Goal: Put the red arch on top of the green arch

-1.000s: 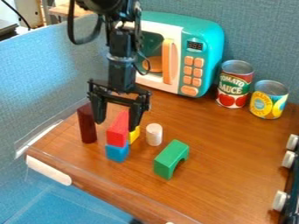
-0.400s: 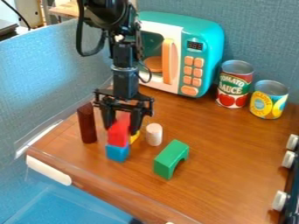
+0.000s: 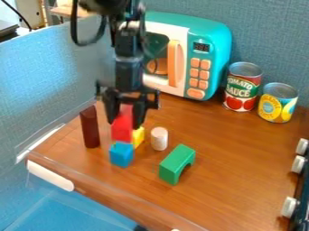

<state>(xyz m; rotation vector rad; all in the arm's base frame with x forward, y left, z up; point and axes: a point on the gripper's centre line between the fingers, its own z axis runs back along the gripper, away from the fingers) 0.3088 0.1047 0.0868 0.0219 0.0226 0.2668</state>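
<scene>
On a wooden tabletop (image 3: pixel 241 158) with a toy microwave (image 3: pixel 211 43) on the far side, a black gripper (image 3: pixel 125 121) clasps the red arch (image 3: pixel 122 129) above the blue block (image 3: pixel 121 154) at left, apparently at the lifting step, with a carry right and nearer to the green arch (image 3: pixel 176 162) next.

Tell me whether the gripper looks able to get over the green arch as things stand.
Probably yes. The gripper holds the red arch, and nothing rests on the green arch. The white cylinder stands roughly between, so passing above it seems wise.
</scene>
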